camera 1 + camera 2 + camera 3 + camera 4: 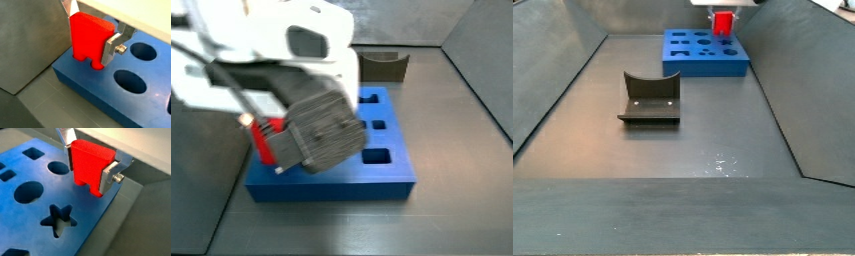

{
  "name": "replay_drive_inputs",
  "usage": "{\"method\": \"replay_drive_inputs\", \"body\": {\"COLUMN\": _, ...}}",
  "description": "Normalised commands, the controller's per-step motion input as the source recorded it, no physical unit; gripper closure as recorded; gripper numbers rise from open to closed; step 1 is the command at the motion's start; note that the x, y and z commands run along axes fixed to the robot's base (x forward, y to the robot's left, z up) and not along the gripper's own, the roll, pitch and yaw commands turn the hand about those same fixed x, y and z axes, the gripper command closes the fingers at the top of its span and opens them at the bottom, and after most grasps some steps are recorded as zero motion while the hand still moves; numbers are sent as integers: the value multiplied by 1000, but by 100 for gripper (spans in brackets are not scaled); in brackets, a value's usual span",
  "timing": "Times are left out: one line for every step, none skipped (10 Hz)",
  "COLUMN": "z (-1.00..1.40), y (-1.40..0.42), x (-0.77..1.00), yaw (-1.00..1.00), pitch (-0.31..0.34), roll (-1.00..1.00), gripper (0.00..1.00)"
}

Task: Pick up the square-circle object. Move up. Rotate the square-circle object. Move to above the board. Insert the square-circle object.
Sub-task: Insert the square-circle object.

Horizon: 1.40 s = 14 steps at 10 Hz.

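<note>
Gripper: the two-finger gripper [90, 32] hangs over one edge of the board, its flat silver finger plates closed against the sides of the red peg; in both wrist views one silver finger [111, 175] with a screw head shows pressed to the peg's flank.
Held piece: the square-circle object [88, 37], a small bright red elongated peg with a lengthwise groove that splits its lower end into two legs, stands upright in the grip.
Peg ends: in a wrist view the two legs [90, 61] reach down to the board's top right at its edge; whether they touch the surface or sit in a hole cannot be told.
Peg seen from the side: in a side view the red peg [267, 138] shows beside the blurred arm, at the near left part of the board.
Board: the large flat blue rectangular block [100, 230] has cut-out holes in its top, among them a star, circles and squares.
Board position: it lies at the far end of the grey floor [700, 150], in a side view.
Holder: a dark grey U-shaped holder [649, 98] stands on the floor well apart from the board [687, 62], with nothing in it.
</note>
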Motion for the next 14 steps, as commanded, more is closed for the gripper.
{"method": "replay_drive_inputs", "body": {"z": -509, "y": -63, "x": -366, "yaw": 294, "pitch": -367, "roll": 114, "gripper": 100}}
{"method": "replay_drive_inputs", "body": {"z": -523, "y": -103, "x": -297, "yaw": 251, "pitch": -360, "roll": 107, "gripper": 100}}
{"method": "replay_drive_inputs", "body": {"z": -640, "y": -123, "x": -37, "yaw": 171, "pitch": -290, "roll": 96, "gripper": 100}}
{"method": "replay_drive_inputs", "body": {"z": -957, "y": -34, "x": 391, "yaw": 20, "pitch": -114, "roll": 50, "gripper": 100}}
{"method": "replay_drive_inputs", "body": {"z": -1000, "y": 0, "x": 654, "yaw": 0, "pitch": -1, "roll": 40, "gripper": 100}}
{"method": "replay_drive_inputs", "body": {"z": -857, "y": 51, "x": 674, "yaw": 0, "pitch": 0, "roll": 17, "gripper": 100}}
{"method": "replay_drive_inputs", "body": {"z": -466, "y": 80, "x": 454, "yaw": -6, "pitch": 0, "roll": 0, "gripper": 100}}
{"method": "replay_drive_inputs", "body": {"z": 0, "y": 0, "x": 0, "yaw": 0, "pitch": 0, "roll": 6, "gripper": 100}}
{"method": "replay_drive_inputs", "body": {"z": -480, "y": 0, "x": 0, "yaw": 20, "pitch": -90, "roll": 144, "gripper": 100}}
{"method": "replay_drive_inputs", "body": {"z": -771, "y": 0, "x": -6, "yaw": 37, "pitch": -179, "roll": 164, "gripper": 100}}
{"method": "replay_drive_inputs", "body": {"z": -806, "y": 0, "x": 0, "yaw": 20, "pitch": -166, "roll": 149, "gripper": 100}}
{"method": "replay_drive_inputs", "body": {"z": -854, "y": 0, "x": 0, "yaw": 9, "pitch": -139, "roll": 137, "gripper": 100}}
{"method": "replay_drive_inputs", "body": {"z": -337, "y": 0, "x": 0, "yaw": 0, "pitch": -119, "roll": 0, "gripper": 100}}
{"method": "replay_drive_inputs", "body": {"z": 0, "y": 0, "x": 0, "yaw": 0, "pitch": -10, "roll": 0, "gripper": 100}}
